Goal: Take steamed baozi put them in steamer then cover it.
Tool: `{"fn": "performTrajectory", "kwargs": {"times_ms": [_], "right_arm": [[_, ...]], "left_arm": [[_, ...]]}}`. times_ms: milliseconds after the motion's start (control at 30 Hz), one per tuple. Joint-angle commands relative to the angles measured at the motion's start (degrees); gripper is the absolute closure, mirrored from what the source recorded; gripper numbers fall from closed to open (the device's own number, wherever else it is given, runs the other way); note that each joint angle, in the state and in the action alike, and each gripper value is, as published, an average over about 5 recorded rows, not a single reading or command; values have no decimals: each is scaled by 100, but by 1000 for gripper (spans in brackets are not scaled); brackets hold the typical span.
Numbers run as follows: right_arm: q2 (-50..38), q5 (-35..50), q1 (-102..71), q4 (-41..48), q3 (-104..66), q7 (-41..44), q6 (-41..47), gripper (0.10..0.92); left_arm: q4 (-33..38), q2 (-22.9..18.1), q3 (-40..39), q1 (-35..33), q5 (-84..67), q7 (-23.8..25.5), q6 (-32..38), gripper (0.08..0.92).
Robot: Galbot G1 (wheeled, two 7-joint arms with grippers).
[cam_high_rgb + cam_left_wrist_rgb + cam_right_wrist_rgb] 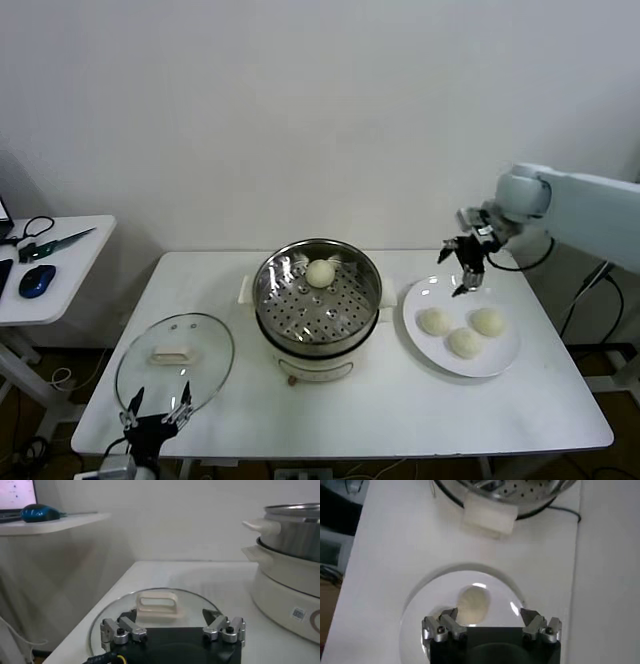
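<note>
The steel steamer stands mid-table on its cream base, with one baozi on the perforated tray at the far side. Three more baozi lie on a white plate to its right. My right gripper is open and empty above the plate's far edge; its wrist view shows one baozi on the plate below the jaws. The glass cover with its cream handle lies flat on the table at the front left. My left gripper is open at the cover's near edge, empty.
A side table at the left holds a blue mouse and cables. The steamer's side handle and base show in the right wrist view. A cable hangs beside the right arm at the table's right edge.
</note>
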State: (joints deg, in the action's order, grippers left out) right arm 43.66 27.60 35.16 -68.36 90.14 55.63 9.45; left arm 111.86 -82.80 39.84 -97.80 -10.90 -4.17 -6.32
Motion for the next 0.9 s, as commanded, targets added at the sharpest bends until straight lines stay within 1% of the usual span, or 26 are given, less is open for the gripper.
{"fn": "performTrajectory", "kwargs": {"times_ms": [33, 600, 833, 900], "right_arm": [[-241, -417, -1142, 248, -691, -273, 614, 203], [755, -1046, -2327, 1558, -1759, -435, 587, 203], [925, -1074, -2481, 1802, -1945, -443, 550, 205], [954, -1065, -2490, 1835, -1976, -445, 529, 217]], "left_arm": [[-19, 3, -2, -4, 2, -4, 7, 177], [-114, 20, -42, 20, 9, -4, 30, 177], [-146, 27, -30, 24, 13, -11, 52, 177], [-150, 27, -28, 34, 12, -12, 52, 177]]}}
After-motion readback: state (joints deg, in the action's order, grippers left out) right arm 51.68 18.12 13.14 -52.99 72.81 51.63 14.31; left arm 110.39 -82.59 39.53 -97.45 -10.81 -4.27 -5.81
